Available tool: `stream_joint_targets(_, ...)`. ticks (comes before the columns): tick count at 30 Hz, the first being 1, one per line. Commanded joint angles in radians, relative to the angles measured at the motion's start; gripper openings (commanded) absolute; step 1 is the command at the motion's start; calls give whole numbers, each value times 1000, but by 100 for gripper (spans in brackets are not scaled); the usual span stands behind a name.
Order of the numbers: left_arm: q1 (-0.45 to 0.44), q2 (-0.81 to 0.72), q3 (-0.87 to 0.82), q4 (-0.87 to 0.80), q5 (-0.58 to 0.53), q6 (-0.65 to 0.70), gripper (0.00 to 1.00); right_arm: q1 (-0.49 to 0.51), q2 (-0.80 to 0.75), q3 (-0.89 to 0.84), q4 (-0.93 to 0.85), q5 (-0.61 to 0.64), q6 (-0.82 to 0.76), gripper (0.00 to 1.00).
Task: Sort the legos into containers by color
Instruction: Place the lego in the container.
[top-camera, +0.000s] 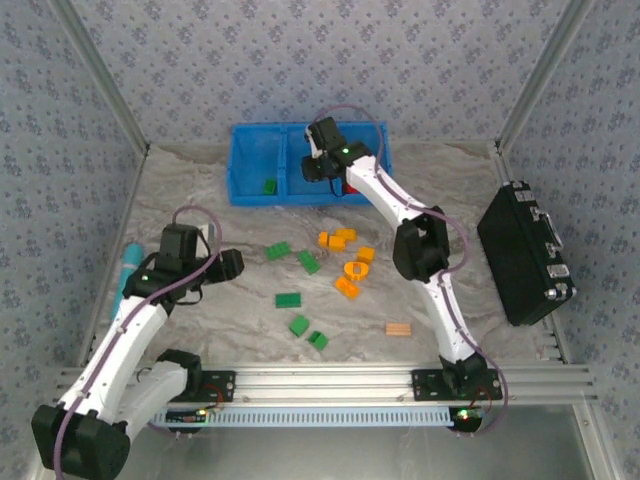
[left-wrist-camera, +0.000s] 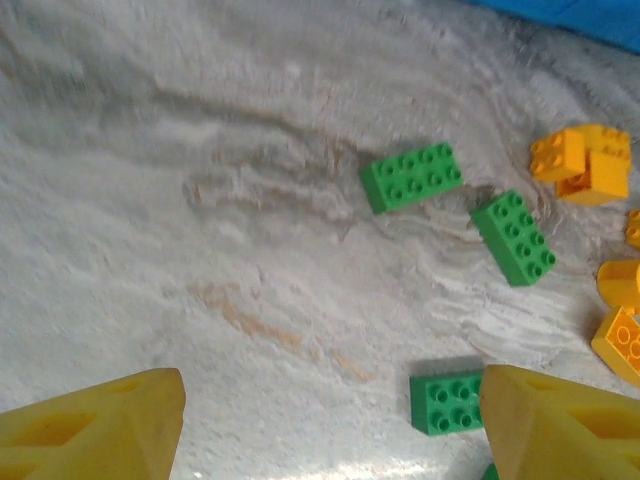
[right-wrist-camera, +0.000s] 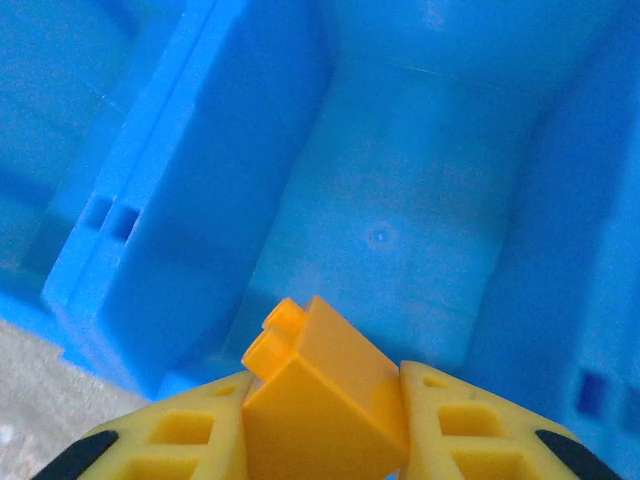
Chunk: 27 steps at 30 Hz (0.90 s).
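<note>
My right gripper (right-wrist-camera: 320, 432) is opening around an orange-yellow brick (right-wrist-camera: 318, 385), held tilted above the bare floor of a compartment of the blue bin (right-wrist-camera: 400, 200). From above, that gripper (top-camera: 320, 166) hangs over the bin's (top-camera: 250, 140) middle compartment. One green brick (top-camera: 270, 185) lies in the left compartment, something red (top-camera: 350, 187) in the right one. My left gripper (left-wrist-camera: 330, 430) stands open above the table, with a green brick (left-wrist-camera: 447, 402) beside its right finger (left-wrist-camera: 560, 420). More green bricks (left-wrist-camera: 411, 177) (left-wrist-camera: 513, 237) and orange ones (left-wrist-camera: 585, 165) lie ahead.
Loose green bricks (top-camera: 299, 325) and orange bricks (top-camera: 347, 287), with an orange ring (top-camera: 355, 269), are scattered mid-table. A tan block (top-camera: 399, 329) lies near the front. A black case (top-camera: 525, 255) sits at the right, a teal cylinder (top-camera: 125, 270) at the left wall.
</note>
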Motion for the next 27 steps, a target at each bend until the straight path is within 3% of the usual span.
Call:
stream_joint_targets(1,-11,15,-39,12,42,-144,78,-2,83,115,-56,-15,-21,34)
stream_joint_targets(8,-46,129,-61,123,12,-234,77,-14,146,130,-43,-27,-30,42)
stream_joint_targets(15,-84,327,-4,243,-20,-231,78,-20,142,103,-27,-56,-44,53)
stream_joint_targets(27,-131,703,230,337,-54,-144,78,2,-84,-127,34,-77,-91,57)
